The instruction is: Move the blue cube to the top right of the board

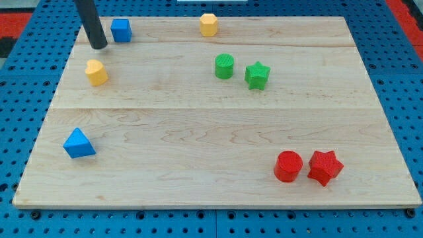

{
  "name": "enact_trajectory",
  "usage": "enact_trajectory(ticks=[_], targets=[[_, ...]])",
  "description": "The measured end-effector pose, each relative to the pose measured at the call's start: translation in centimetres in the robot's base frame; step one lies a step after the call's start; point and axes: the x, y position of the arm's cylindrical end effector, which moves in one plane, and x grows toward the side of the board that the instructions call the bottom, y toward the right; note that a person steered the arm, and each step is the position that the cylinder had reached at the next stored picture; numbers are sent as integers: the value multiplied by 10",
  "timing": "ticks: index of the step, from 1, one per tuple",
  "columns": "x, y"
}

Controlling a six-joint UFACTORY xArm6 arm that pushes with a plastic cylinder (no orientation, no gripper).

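Note:
The blue cube [121,30] sits near the board's top left corner. My tip [98,46] rests on the board just left of and slightly below the blue cube, a small gap apart. The dark rod rises from the tip toward the view's top left. The top right of the wooden board [317,39] holds no block.
A yellow block [96,72] lies below my tip. Another yellow block [209,24] sits at the top centre. A green cylinder [224,66] and green star [257,75] are in the middle. A blue pyramid-like block [78,143] is at left; a red cylinder [289,166] and red star [325,166] at bottom right.

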Motion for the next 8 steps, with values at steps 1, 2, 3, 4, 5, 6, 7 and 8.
enact_trajectory(ticks=[1,2,3,4,5,6,7,8], targets=[[-18,2],[-20,2],[-20,2],[-34,35],[-43,24],[-43,93],[-20,176],[-3,134]])
